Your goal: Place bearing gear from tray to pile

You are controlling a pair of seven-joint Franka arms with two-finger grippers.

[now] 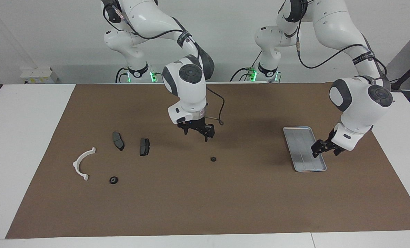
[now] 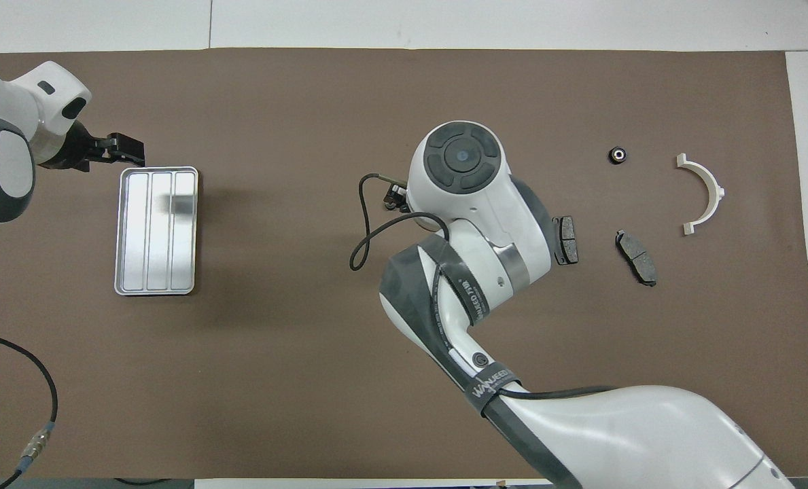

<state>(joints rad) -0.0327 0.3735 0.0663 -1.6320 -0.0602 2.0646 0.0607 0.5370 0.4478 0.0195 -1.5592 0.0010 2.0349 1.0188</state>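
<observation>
Brown mat, tray, brake pads, gears

We see the tray, silver-grey, ridged, lying flat and bare at the left arm's end. One small black bearing gear sits mid-mat, well apart from it. The pile: white half-ring, two brake pads, another gear, right arm's end.
</observation>
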